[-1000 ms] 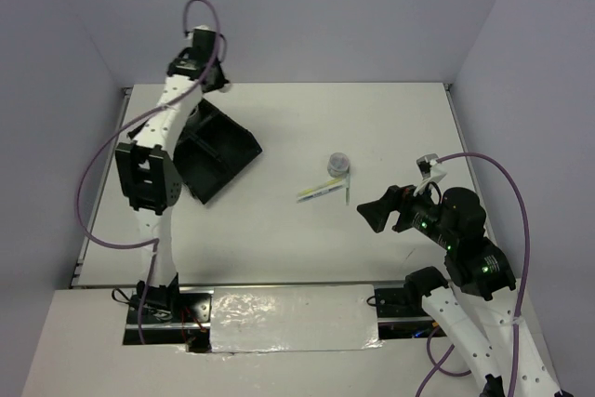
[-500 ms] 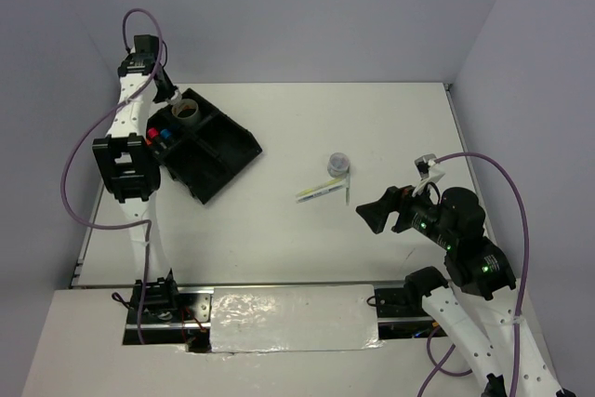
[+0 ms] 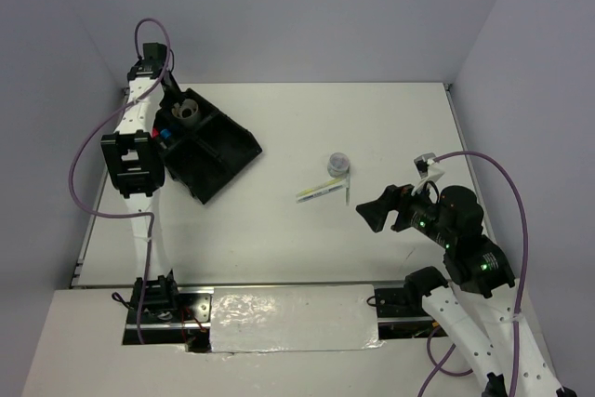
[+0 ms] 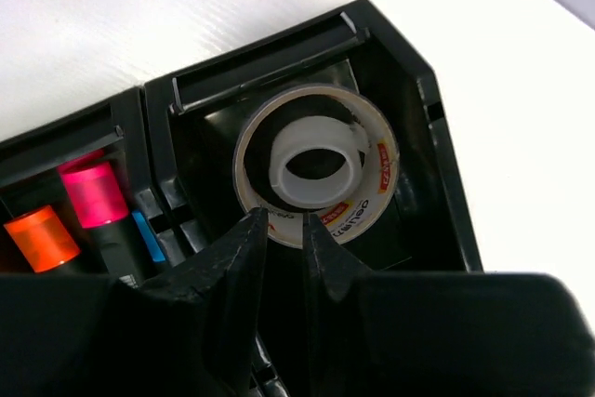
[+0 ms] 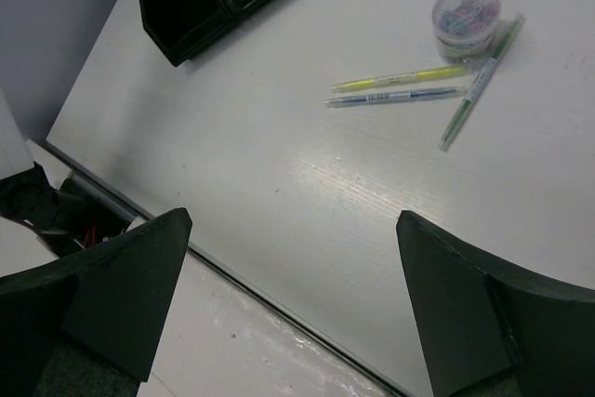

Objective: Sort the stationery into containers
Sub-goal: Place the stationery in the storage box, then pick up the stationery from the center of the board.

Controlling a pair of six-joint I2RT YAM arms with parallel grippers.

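putting-away step: the tape roll (image 4: 316, 165) lies in the tray's (image 4: 437, 137) far compartment — the left gripper (image 4: 284, 230) sits at its rim, jaws parted a little, gripping nothing. the right gripper (image 5: 293, 220) gapes empty; next it likely must pinch the pens (image 5: 400, 81) — thin, lying flat.

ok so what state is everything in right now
tape roll, flat in a tray compartment
highlighters, capped, in the next compartment
pens, flat on the table
clear tub, upright beside the pens
left gripper, slightly open, empty
right gripper, wide open, empty
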